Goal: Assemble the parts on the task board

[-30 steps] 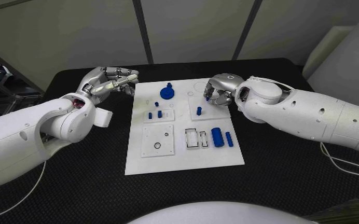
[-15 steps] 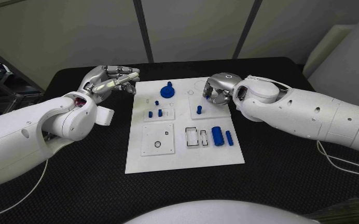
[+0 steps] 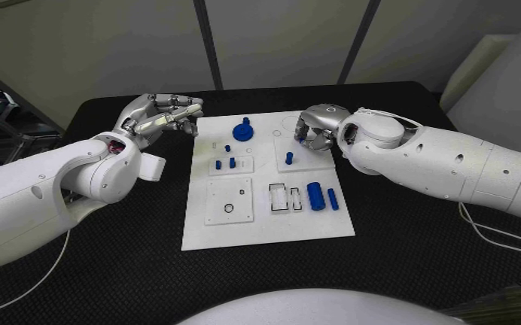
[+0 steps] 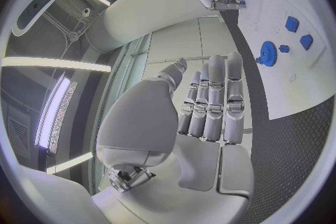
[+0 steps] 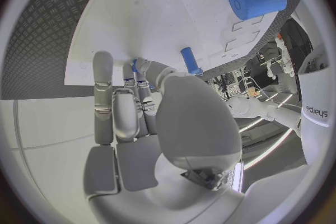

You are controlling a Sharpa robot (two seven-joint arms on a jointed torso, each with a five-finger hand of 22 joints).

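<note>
Board: the white task board [image 3: 266, 227] lies flat in the middle of the black table [image 3: 130, 265], long side running away from the robot.
Left hand: the left hand [image 3: 161, 120] hovers over the table just off the board's far left corner, not touching the board. In the left wrist view its fingers [image 4: 213, 98] lie straight and side by side with nothing in them, thumb set a little apart.
Right hand: the right hand [image 3: 316, 129] is over the far right part of the board, fingers curled down. In the right wrist view a sliver of blue [image 5: 135, 65] shows between the fingertips, so it seems to pinch a small blue piece, though I cannot tell for sure.
Gear: a blue gear [image 3: 245, 132] with a knob on top sits near the board's far edge, between the two hands.
Small pegs: short blue pegs [image 3: 225, 165] stand on a raised rectangular plate on the left half of the board; a single blue peg [image 3: 289, 159] stands upright just beside the right hand.
Cylinders: a thick blue cylinder [image 3: 315, 197] and a thinner blue rod [image 3: 332, 201] lie side by side on the right half, next to rectangular cut-outs [image 3: 280, 198].
Near plate: a square white plate [image 3: 229, 203] with a small ring on it sits on the board's near left part.
</note>
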